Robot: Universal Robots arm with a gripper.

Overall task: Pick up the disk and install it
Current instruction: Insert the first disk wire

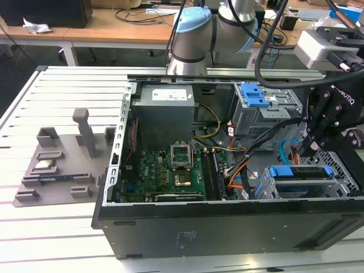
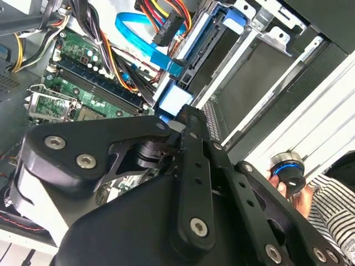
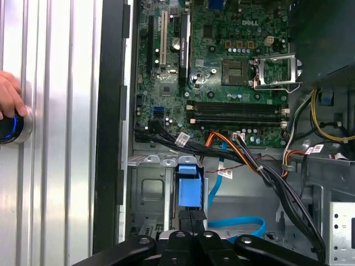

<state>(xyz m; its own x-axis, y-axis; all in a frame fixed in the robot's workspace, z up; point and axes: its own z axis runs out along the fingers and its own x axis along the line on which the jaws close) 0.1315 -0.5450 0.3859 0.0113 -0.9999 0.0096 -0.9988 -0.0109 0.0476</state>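
Observation:
The disk (image 1: 300,172) lies in the lower drive bay at the front corner of the open computer case (image 1: 227,224), on the exterior view's right. Its bright blue bracket shows along the edge. My gripper (image 1: 302,152) hangs just above that bay, its black fingers pressed together. In the first wrist view the gripper (image 3: 192,214) has its tips right at the end of the blue bracket (image 3: 187,185), with nothing between them. The second wrist view shows the gripper (image 2: 186,114) meeting the same blue bracket (image 2: 174,102).
A grey drive cage with a blue latch (image 1: 253,95) stands behind the bay. Cable bundles (image 3: 249,160) and a blue flat cable (image 3: 238,224) run beside it. The motherboard (image 1: 170,170) fills the case's middle. A hand (image 3: 6,100) rests on a blue-ringed button (image 3: 12,128) outside the case. A grey fixture tray (image 1: 57,170) lies far left.

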